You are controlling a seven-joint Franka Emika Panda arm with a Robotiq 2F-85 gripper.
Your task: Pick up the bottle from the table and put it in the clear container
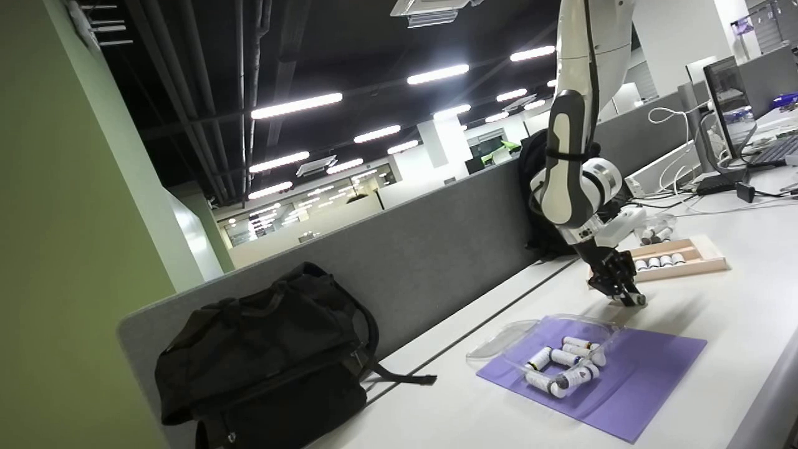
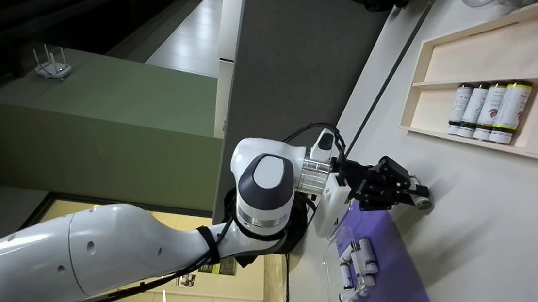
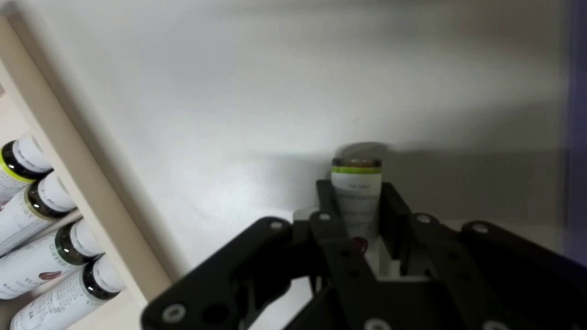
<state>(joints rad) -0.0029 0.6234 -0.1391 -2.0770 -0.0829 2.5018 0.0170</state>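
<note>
Matt wooden tray, paper-labelled bottle

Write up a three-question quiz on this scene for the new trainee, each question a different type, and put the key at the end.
1. Multiple choice: in the wrist view, what colour is the band on the held bottle in the gripper? (a) red (b) blue (c) green
2. Count: how many bottles lie in the wooden tray?
3. Look at the clear container on the purple mat. True or false: the held bottle is already inside it.

Key: 1 (c), green. 2: four, side by side in one compartment. 3: false; the held bottle is outside, between the tray and the mat.
</note>
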